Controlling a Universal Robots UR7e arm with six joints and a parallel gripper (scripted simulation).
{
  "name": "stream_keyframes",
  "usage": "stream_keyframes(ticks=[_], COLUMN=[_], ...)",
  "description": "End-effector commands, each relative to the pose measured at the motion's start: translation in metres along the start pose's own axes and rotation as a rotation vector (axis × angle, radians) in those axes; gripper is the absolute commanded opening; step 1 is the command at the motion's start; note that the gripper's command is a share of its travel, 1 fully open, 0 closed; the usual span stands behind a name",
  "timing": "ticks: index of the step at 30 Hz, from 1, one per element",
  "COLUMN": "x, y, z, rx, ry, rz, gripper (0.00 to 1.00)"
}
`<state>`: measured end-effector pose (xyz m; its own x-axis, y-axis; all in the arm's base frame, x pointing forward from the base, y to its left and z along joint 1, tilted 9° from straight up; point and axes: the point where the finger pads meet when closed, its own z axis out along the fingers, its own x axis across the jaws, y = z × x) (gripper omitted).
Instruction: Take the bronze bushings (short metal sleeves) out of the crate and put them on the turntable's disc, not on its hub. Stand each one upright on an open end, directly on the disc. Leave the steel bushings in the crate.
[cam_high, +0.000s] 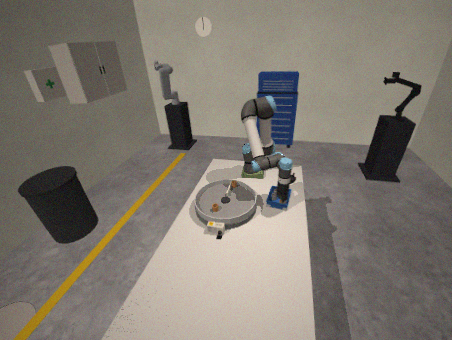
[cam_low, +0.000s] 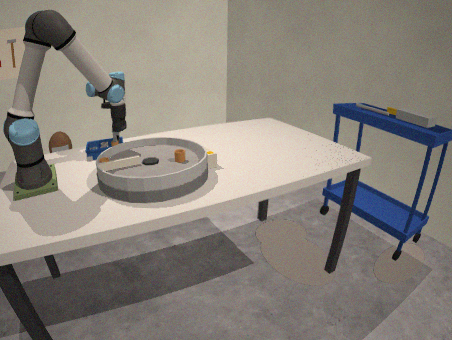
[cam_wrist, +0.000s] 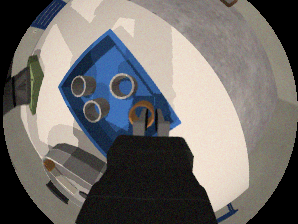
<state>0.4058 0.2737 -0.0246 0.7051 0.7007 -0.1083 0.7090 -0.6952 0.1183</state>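
Note:
The blue crate sits on the table beside the turntable. It holds three steel bushings and one bronze bushing, all standing upright. My gripper hangs straight down over the crate's near corner, right at the bronze bushing. Its fingers are partly open and close to the bushing's rim. I cannot see them clamping it. Two bronze bushings stand upright on the disc, one near the front and one near the back. The dark hub is bare. The gripper also shows above the crate in the exterior view.
A pale bar lies across the disc by the hub. A small white control box sits at the turntable's front. The arm's green base stands behind the turntable. A blue cart stands off the table's far end.

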Motion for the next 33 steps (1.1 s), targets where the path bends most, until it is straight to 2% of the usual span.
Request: stream_keyframes(ticks=[1, 33], x=[0.0005, 0.0005], y=[0.0002, 0.0002], z=[0.0066, 0.0098], rx=[-0.001, -0.001], ry=[0.002, 0.002], rz=[0.000, 0.000], gripper=[0.36, 0.36])
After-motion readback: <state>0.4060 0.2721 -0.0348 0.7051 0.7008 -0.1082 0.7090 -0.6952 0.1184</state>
